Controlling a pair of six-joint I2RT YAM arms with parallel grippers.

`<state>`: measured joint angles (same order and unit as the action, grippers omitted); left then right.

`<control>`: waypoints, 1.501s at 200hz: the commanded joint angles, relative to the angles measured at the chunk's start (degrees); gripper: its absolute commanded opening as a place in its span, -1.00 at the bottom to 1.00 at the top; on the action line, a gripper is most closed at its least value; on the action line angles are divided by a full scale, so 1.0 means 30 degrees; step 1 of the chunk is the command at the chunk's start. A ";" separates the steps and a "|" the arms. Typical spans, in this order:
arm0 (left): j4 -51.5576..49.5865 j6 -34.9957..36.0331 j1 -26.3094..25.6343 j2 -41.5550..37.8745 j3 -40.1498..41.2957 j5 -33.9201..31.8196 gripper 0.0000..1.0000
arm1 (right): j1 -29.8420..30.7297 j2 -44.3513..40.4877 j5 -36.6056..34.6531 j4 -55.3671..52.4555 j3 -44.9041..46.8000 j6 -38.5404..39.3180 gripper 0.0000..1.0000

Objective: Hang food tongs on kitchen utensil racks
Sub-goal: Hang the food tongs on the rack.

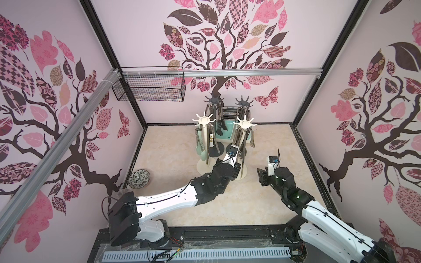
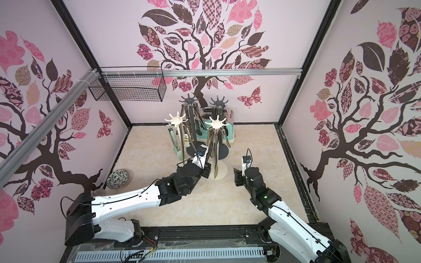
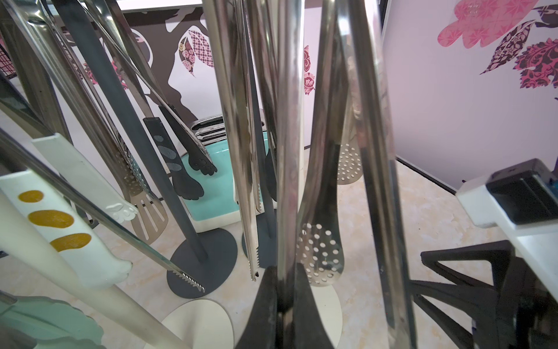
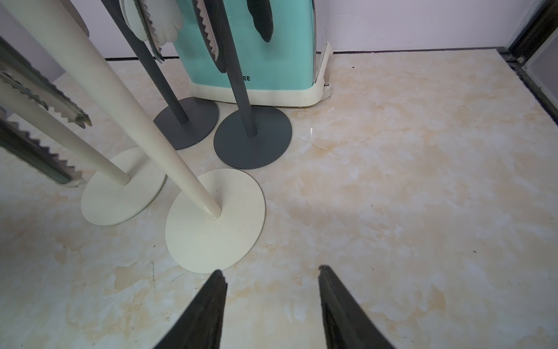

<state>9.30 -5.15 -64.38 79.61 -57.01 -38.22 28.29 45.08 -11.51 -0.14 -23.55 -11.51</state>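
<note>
And the left gripper (image 3: pixel 285 273) is clamped hard on the steel tongs (image 3: pixel 290 151), tight against the near cream rack (image 1: pixel 245 123). The right gripper (image 4: pixel 271 272), fingers apart and empty, sits just short of that rack's base. More tongs (image 1: pixel 220 124) dangle from the dark grey racks (image 1: pixel 214 100) behind it.

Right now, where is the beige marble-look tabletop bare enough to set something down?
Free: from the near cream rack's round base to the right frame; between the patterned bowl and the four pole racks; the front strip between left arm and right arm. Crowded: back centre, racks, hanging steel tongs, mint toaster.
</note>
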 commanded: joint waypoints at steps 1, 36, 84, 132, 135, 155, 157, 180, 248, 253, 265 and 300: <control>-0.1950 -0.0164 -0.0104 0.0618 -0.0031 0.0218 -0.82 | -0.0171 -0.0127 0.0143 0.0311 0.0057 0.0179 0.05; -0.2015 -0.0217 -0.0159 0.0736 -0.0086 0.0164 -0.77 | -0.0198 -0.0152 0.0190 0.0311 0.0057 0.0185 0.06; -0.2006 -0.0239 -0.0197 0.0816 -0.0155 0.0163 -0.70 | -0.0224 -0.0230 0.0203 0.0282 0.0087 0.0197 0.05; -0.2016 -0.0242 -0.0246 0.0798 -0.0150 0.0101 -0.63 | -0.0247 -0.0232 0.0232 0.0231 0.0116 0.0146 0.05; -0.2012 -0.0247 -0.0249 0.0800 -0.0155 0.0111 -0.63 | -0.0260 -0.0246 0.0232 0.0268 0.0116 0.0148 0.05; -0.2021 -0.0273 -0.0250 0.0712 -0.0057 0.0112 -0.60 | -0.0249 -0.0260 0.0217 0.0238 0.0097 0.0150 0.05; -0.2010 -0.0275 -0.0249 0.0694 -0.0058 0.0112 -0.59 | -0.0273 -0.0261 0.0229 0.0241 0.0089 0.0146 0.05; -0.2053 -0.0300 -0.0282 0.0230 0.0184 0.0170 -0.56 | -0.0287 -0.0261 0.0201 0.0251 0.0152 0.0148 0.05; -0.2627 -0.0669 -0.0349 -0.2693 0.1826 0.0143 -0.45 | -0.0332 -0.0290 0.0218 0.0246 0.0175 0.0159 0.05; -0.2801 -0.0792 -0.0363 -0.2890 0.1943 0.0116 -0.44 | -0.0335 -0.0275 0.0232 0.0229 0.0176 0.0132 0.06; -0.3111 -0.1170 -0.0352 -0.3450 0.2304 0.0012 -0.43 | -0.0339 -0.0290 0.0204 0.0231 0.0181 0.0121 0.06; -0.3830 -0.1218 0.0255 -0.4905 0.3360 -0.1321 -0.34 | -0.0365 -0.0320 0.0038 0.0213 0.0176 0.0204 0.06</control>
<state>0.64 -7.77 -65.14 67.24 -48.34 -39.05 27.90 44.93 -10.85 0.23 -23.49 -11.38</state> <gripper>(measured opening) 0.323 0.528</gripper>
